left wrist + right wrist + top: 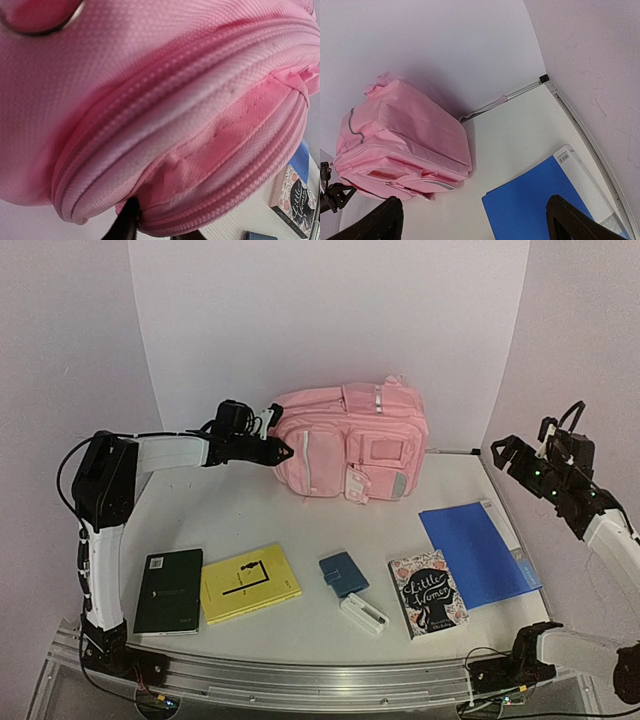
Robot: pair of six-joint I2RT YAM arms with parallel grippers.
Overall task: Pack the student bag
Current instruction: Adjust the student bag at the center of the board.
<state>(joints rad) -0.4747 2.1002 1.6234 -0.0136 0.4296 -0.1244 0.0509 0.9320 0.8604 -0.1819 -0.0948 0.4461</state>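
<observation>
Top external: left fingers (278,452) touch the student bag (350,440) at its left edge.

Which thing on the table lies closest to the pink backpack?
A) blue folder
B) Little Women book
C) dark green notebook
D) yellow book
A: the blue folder reaches nearly to the pink backpack; the other three lie farther off, toward the near edge.
</observation>
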